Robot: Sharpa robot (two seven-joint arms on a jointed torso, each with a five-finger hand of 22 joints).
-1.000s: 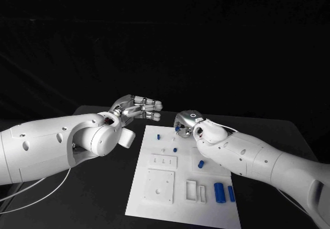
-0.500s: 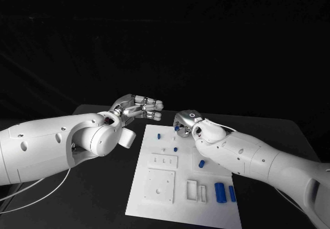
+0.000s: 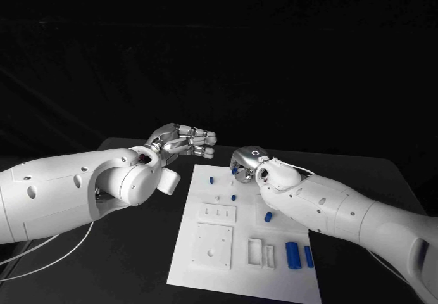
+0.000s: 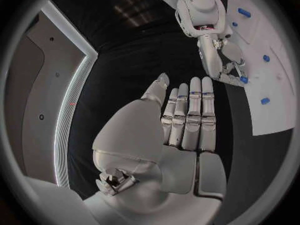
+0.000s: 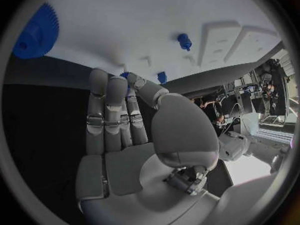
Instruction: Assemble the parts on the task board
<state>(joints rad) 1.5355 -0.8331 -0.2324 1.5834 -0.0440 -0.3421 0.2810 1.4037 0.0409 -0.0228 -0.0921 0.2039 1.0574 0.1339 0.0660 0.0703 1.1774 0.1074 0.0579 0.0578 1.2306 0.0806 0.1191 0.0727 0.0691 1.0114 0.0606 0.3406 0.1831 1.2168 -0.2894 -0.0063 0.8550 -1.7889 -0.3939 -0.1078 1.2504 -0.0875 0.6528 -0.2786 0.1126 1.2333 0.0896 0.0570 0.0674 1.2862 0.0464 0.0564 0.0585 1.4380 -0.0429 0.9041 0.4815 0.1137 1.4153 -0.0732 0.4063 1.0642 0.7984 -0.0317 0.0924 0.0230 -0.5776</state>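
The white task board lies lengthwise in the middle of the table. My right hand hovers over the board's far right corner, where its thumb and a fingertip pinch a small blue part. A blue gear and a blue peg stand on the board on the near side of that hand. My left hand hangs above the table just off the board's far left corner, its fingers straight and together, holding nothing.
More blue pieces sit on the board: a peg at the far end, another mid-board, one at the right edge, and two long ones near the front right. Black table surrounds the board.
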